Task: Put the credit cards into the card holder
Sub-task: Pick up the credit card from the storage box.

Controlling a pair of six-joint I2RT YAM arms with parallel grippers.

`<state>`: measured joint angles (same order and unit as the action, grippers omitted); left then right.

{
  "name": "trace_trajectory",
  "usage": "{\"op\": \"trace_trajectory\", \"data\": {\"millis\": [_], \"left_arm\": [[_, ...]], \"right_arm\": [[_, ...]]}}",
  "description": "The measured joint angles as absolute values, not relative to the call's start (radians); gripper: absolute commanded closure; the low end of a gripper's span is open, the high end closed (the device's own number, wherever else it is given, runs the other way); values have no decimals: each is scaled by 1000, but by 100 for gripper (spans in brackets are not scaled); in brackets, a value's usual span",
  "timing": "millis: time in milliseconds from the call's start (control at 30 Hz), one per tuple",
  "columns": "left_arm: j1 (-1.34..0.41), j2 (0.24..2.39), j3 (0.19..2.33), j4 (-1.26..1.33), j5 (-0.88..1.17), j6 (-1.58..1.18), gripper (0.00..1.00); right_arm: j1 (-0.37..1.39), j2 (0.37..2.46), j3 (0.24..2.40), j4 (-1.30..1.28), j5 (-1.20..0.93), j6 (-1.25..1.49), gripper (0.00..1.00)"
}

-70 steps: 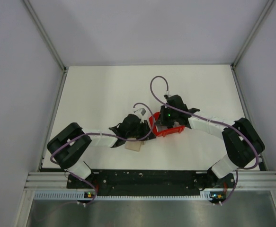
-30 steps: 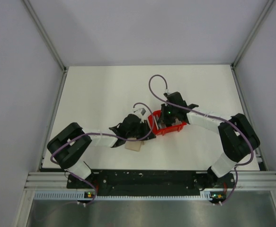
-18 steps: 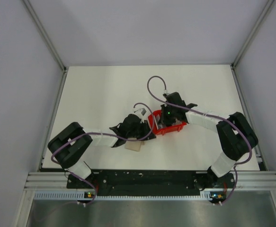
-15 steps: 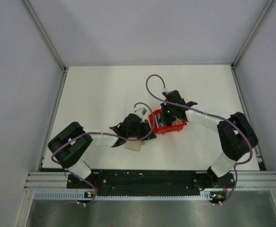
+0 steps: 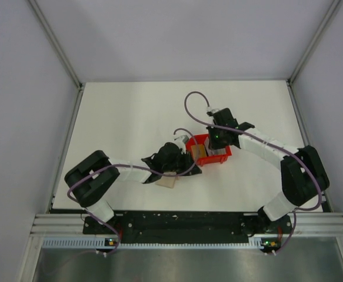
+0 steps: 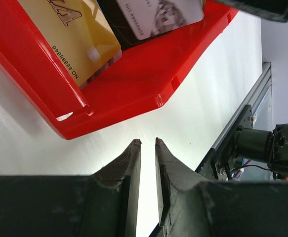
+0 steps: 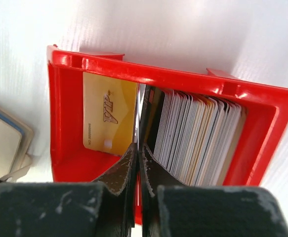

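Observation:
Several credit cards (image 7: 198, 133) stand on edge in a red tray (image 7: 158, 74). A gold card (image 7: 106, 118) leans at the tray's left end. My right gripper (image 7: 139, 146) reaches down into the tray (image 5: 224, 157), jaws shut on one thin card seen edge-on. From the left wrist view this looks like the silver-white card (image 6: 158, 15). My left gripper (image 6: 147, 142) sits low over the table beside the tray (image 6: 134, 84), jaws almost shut with nothing between them. The beige card holder (image 5: 166, 181) lies just left of and nearer than the tray, partly under the left arm.
The left arm (image 5: 130, 171) stretches across the near part of the table and the right arm (image 5: 265, 150) comes in from the right. Purple cables loop above both wrists. Grey walls stand on both sides, and a metal rail (image 5: 189, 226) runs along the near edge.
My left gripper has moved slightly right. The right gripper has shifted a little right and back, and the gold card now shows in the tray.

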<state>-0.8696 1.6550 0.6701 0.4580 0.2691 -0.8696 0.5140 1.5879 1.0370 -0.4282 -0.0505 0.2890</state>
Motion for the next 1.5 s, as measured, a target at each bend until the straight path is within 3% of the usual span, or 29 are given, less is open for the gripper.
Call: {"op": "trace_trajectory", "data": {"millis": [267, 567, 733, 1100, 1500], "left_arm": [[-871, 1574, 651, 427, 243, -842, 67], [-868, 1210, 632, 148, -65, -767, 17], [-810, 1044, 591, -23, -227, -750, 4], [-728, 905, 445, -229, -299, -760, 2], [-728, 918, 411, -210, -236, -759, 2]], "right_arm": [[513, 1463, 1076, -464, -49, 272, 100], [572, 1427, 1060, -375, -107, 403, 100], [659, 1448, 1026, -289, -123, 503, 100], [711, 1510, 943, -232, -64, 543, 100], [660, 1373, 834, -274, 3, 499, 100]]}}
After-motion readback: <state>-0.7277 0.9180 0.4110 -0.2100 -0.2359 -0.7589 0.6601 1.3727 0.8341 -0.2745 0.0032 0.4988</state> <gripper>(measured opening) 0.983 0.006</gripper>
